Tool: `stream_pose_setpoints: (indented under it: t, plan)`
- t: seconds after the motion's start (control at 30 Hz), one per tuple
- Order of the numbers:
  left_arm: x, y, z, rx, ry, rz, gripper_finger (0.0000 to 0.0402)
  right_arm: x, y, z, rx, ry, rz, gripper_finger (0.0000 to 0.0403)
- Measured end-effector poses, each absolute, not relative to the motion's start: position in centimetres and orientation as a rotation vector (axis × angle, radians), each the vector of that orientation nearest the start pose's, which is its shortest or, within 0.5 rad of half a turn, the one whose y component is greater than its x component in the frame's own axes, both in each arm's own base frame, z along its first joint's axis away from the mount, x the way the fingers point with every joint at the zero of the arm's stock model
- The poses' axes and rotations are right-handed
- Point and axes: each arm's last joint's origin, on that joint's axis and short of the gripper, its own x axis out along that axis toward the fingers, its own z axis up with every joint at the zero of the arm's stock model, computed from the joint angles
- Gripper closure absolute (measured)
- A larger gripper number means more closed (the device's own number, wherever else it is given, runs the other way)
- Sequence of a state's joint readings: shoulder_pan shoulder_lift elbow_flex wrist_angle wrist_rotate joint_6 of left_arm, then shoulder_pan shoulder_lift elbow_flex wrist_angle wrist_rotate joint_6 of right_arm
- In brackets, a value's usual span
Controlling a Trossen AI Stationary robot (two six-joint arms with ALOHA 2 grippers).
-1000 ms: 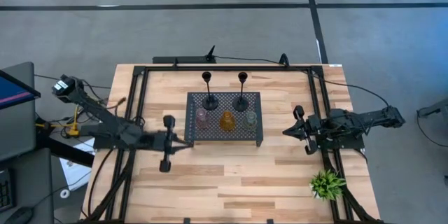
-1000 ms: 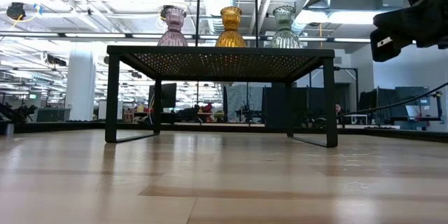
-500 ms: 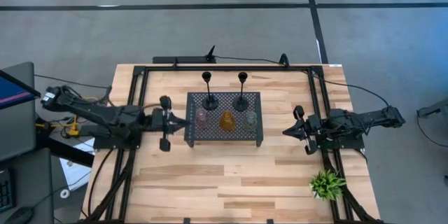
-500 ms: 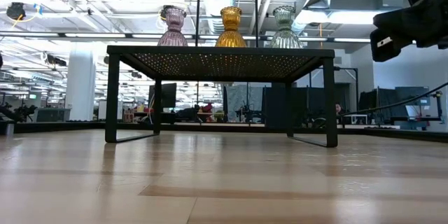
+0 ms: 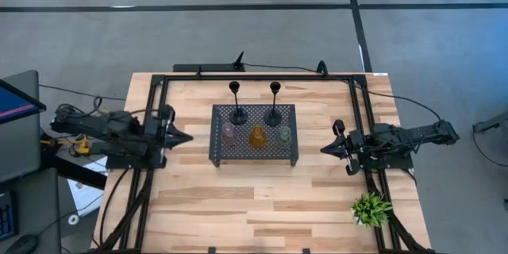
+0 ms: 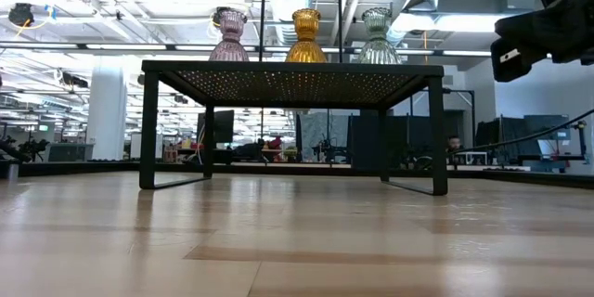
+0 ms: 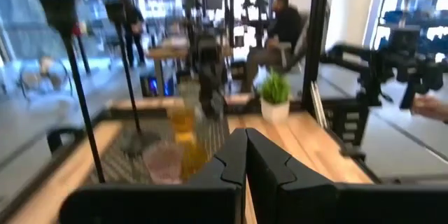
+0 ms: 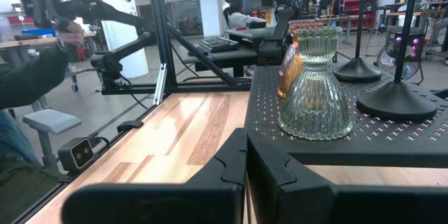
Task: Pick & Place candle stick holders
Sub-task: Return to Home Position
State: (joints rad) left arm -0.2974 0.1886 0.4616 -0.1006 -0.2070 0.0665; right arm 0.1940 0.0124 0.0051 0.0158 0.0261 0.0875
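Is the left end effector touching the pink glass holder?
Apart. High view shows a gap between left end effector and the tray bearing the pink glass holder.

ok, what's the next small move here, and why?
Probably just tuck the left gripper back, mirroring the parked right gripper. All five candle stick holders stand on the black tray, and both grippers are shut and empty, so nothing seems left to pick.

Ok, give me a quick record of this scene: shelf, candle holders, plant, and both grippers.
shelf: black perforated stand, mid-table
black holders: two, upright, back row
pink holder: front row, left arm's side
amber holder: front row, middle
green holder: front row, right arm's side
plant: on table, right arm's side
left gripper: shut, empty, left of shelf
right gripper: shut, empty, right of shelf
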Motion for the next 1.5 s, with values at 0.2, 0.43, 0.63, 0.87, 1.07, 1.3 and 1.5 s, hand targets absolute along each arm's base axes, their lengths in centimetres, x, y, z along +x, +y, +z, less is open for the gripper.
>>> stream_pose_setpoints:
  t: [0.2,0.43,0.63,0.87,1.07,1.3,1.5]
  plan:
    - [6.6,-1.4,28.3,0.037,-0.088,-0.088,0.0395,9.6,1.8,16.6,0.088,-0.001,0.167,0.0403]
    - [6.4,-1.4,28.1,0.047,-0.091,-0.105,0.0396,9.6,1.8,16.6,0.088,-0.001,0.168,0.0403]
    - [8.3,-2.1,24.2,0.072,-0.051,-0.158,0.0396,9.6,1.8,16.6,0.088,0.0,0.168,0.0403]
    - [9.8,-2.7,18.3,0.08,0.01,-0.186,0.0396,9.6,1.8,16.6,0.088,0.0,0.168,0.0403]
    - [10.1,-2.9,16.1,0.047,0.052,-0.228,0.0395,9.6,1.8,16.6,0.088,0.0,0.168,0.0403]
    - [10.1,-2.9,16.2,0.027,0.044,-0.224,0.0394,9.6,1.8,16.6,0.088,0.0,0.168,0.0403]
    - [10.1,-2.9,16.2,0.028,0.044,-0.224,0.0394,9.6,1.8,16.6,0.088,0.0,0.168,0.0403]
